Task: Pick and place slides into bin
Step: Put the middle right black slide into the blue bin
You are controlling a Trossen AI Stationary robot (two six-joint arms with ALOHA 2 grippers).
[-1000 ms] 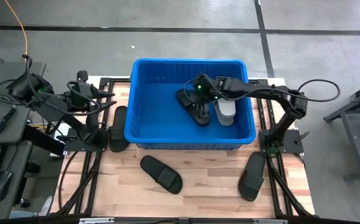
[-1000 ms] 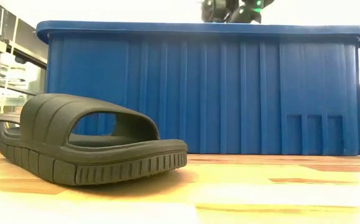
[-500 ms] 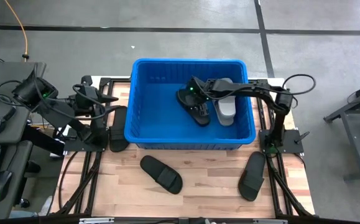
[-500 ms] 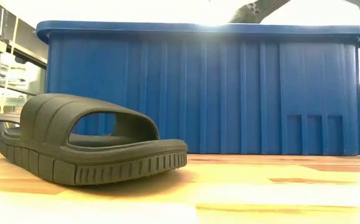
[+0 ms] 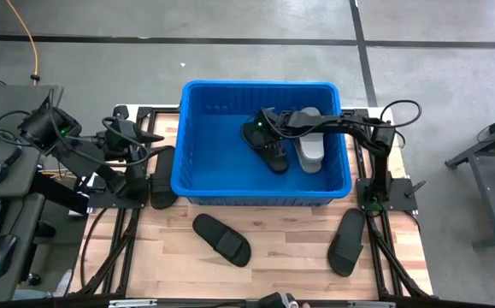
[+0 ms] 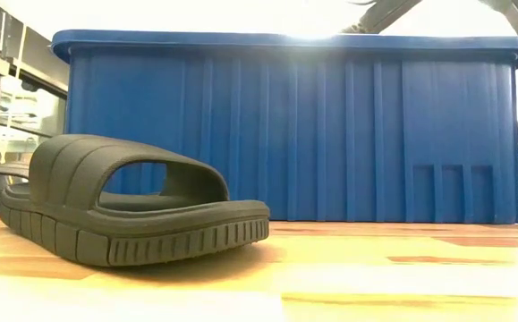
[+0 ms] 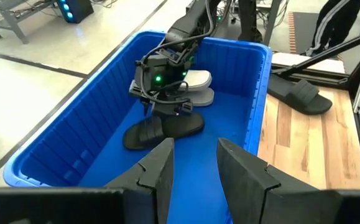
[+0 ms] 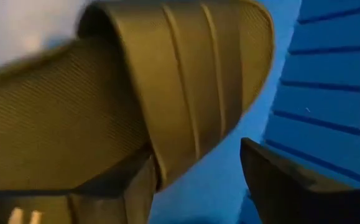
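Your right gripper (image 5: pixel 260 130) sits low in the bin (image 5: pixel 197 175), jaws wide over a black slide (image 5: pixel 274 156): grasp step. Next, close on that slide and shift it within the bin. Left gripper (image 7: pixel 195 165) waits beside the bin, half open and empty.

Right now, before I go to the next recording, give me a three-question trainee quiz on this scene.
1. How many sandals lie on the table outside the blue tub?
2. True or false: the right pincer is down inside the tub.
3. What colour is the sandal beside the black sandal in the tub? A) light grey B) red C) yellow

Key: 1. Three: left sandal, front sandal, right sandal. 2. True. 3. A.
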